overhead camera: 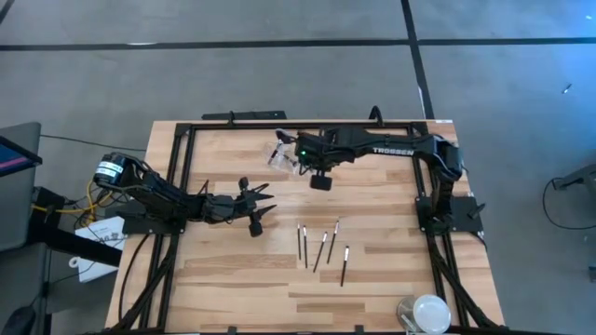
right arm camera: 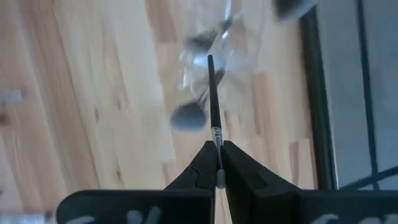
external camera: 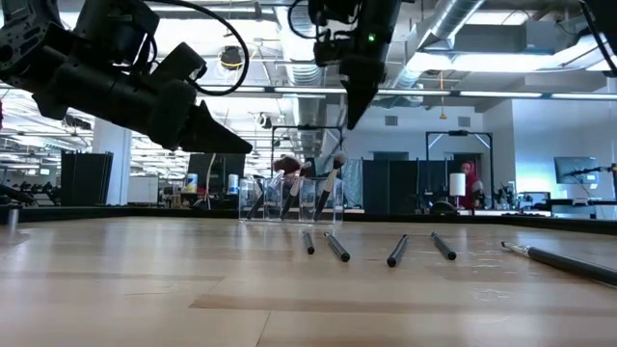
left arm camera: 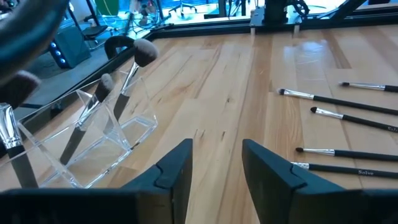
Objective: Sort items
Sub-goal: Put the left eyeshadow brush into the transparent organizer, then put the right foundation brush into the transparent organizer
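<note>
Five slim black-handled brushes (overhead camera: 322, 250) lie flat side by side on the wood near the table's middle, and they also show in the left wrist view (left arm camera: 348, 130). A clear plastic holder (overhead camera: 283, 158) stands near the far edge with several brushes (left arm camera: 127, 78) leaning in it, heads up. My right gripper (right arm camera: 218, 155) hovers above the holder (right arm camera: 205, 68), shut on one brush. My left gripper (left arm camera: 214, 165) is open and held above the table, left of the loose brushes, touching nothing. My right gripper pinches a brush by its silvery ferrule (right arm camera: 217, 135) between the two fingertips, from above with the fingers pointing down. The brush is lifted clear and hangs along the fingers' line. Its black handle (right arm camera: 212, 93) points down toward the holder.
A round white-and-clear disc (overhead camera: 428, 311) sits at the table's near right corner. A black frame rail (overhead camera: 307, 124) runs along the far edge just behind the holder. Bare wood (overhead camera: 233, 279) lies between the loose brushes and the near edge.
</note>
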Motion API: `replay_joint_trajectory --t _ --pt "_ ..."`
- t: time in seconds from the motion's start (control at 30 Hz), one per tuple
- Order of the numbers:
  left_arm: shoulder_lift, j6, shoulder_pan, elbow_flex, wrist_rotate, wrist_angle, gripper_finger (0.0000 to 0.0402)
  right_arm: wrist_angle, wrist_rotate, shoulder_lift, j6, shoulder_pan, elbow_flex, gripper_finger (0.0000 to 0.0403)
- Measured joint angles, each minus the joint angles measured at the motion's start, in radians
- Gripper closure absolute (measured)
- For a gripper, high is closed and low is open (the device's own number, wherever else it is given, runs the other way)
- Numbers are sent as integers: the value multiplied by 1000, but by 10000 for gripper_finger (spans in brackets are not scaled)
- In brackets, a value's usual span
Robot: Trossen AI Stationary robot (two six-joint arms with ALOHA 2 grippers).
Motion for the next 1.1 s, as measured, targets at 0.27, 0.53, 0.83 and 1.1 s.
replay_joint_trajectory --t 0.27,0.53,0.83,1.1 --pt "0 0 0 -1 0 0 268 13 4 55 -49 -7 -2 363" --pt "0 0 0 -3 0 -1 268 31 103 67 -46 -2 -2 294" --pt "0 -3 0 -3 0 -1 268 -137 105 46 124 92 82 252" --pt "0 -49 0 -3 1 -1 268 -367 -46 45 572 210 136 250"
